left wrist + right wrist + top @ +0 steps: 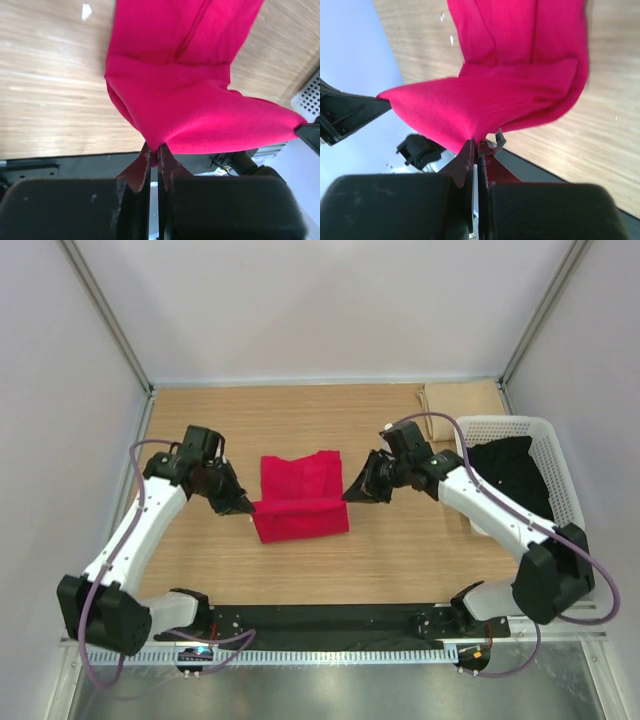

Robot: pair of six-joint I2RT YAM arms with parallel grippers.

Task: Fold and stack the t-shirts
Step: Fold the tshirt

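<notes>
Bright crimson red cloth t-shirt [300, 498] lies near the middle of the wooden counter [400, 560], partly folded. My left jaws are pinched tight on the shirt's left edge and my right jaws on its right edge, with a fold of cloth stretched between them. White plastic lattice basket [565, 490] stands at the right side of the counter, with black cloth [510, 475] inside. Tan folded cloth [460, 398] lies at the far right corner
</notes>
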